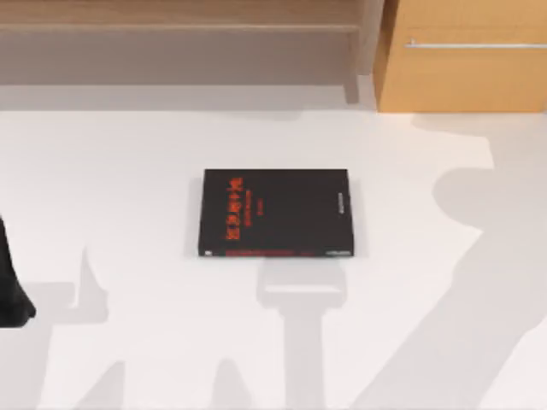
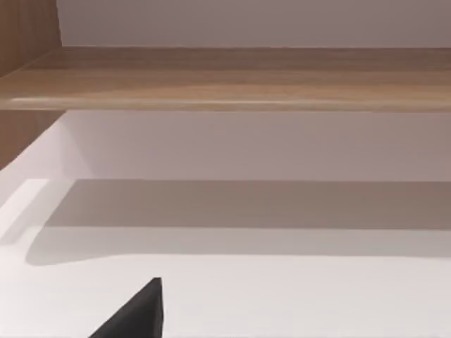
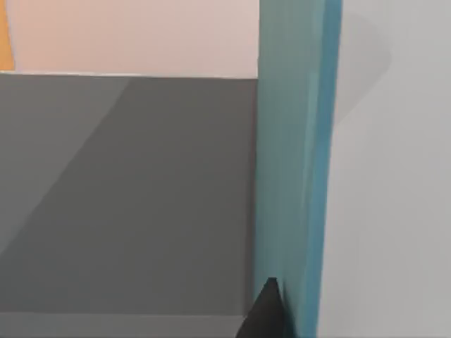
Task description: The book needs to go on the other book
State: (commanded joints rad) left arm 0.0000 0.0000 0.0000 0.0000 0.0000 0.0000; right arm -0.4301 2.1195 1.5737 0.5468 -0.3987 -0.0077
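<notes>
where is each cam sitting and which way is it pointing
Top view: above the table, looking down on the black book, a wooden shelf and cabinet at the far edge; part of the left arm at the left edge.
Left wrist view: low over the table, facing the wooden shelf; a dark tip of the left gripper.
Right wrist view: close against the teal book; a dark tip of the right gripper.
Shared: the top and left wrist views both show the shelf and the table.
</notes>
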